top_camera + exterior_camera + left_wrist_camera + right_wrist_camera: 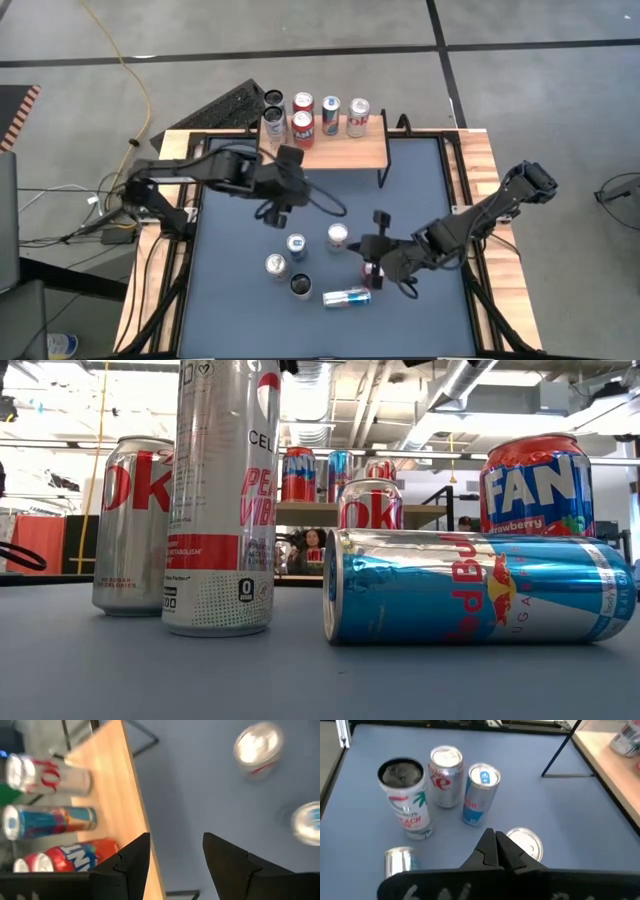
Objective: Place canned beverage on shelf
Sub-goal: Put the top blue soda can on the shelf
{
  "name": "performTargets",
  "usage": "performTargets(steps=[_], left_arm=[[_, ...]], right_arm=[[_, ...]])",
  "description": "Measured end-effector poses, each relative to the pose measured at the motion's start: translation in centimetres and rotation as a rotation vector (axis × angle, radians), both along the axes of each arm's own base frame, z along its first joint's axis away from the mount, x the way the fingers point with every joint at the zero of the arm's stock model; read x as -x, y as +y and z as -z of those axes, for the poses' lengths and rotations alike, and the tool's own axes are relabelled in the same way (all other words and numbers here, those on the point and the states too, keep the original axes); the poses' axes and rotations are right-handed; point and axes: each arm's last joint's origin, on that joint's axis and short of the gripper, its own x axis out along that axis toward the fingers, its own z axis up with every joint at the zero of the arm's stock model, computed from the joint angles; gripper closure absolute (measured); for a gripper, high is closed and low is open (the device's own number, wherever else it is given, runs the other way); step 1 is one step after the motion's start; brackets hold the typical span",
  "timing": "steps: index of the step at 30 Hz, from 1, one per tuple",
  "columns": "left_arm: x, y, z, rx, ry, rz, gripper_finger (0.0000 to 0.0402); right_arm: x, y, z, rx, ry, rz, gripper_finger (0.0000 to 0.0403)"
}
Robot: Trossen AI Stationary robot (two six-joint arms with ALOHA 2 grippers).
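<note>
In the low view, the tall silver slim can [222,490] is running off the top edge. The red strawberry soda can [537,485] is standing partly hidden behind the lying blue-and-silver energy drink can [480,587], whose right end is being cut off.

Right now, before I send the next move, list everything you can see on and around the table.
shelf: one, light wood top on black legs, far side of table
shelf cans: several, standing on the shelf: dark-topped silver, red Fanta with another red can behind it, blue and silver, silver Coke
silver Coke cans: two, upright on the blue table mat
upright Red Bull: one, blue and silver, between them
Celsius can: one, tall, silver, upright
lying Red Bull: one, blue, on its side, nearest the front
strawberry Fanta: one, red, upright
keyboard: one, black, beyond the table
left tool: open, empty, by the shelf's front edge
right tool: shut, empty, over the table cans
</note>
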Motion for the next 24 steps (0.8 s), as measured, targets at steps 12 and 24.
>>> performTargets(steps=[12,24], left_arm=[[-3.1,5.5,4.9,-0.01,0.202,-0.16,0.0228],[-3.0,6.7,4.9,0.052,0.177,-0.171,0.0228]], right_arm=[[1.0,1.3,0.3,-0.054,0.019,0.0,0.0403],[1.1,1.5,0.3,-0.102,0.003,0.024,0.0403]])
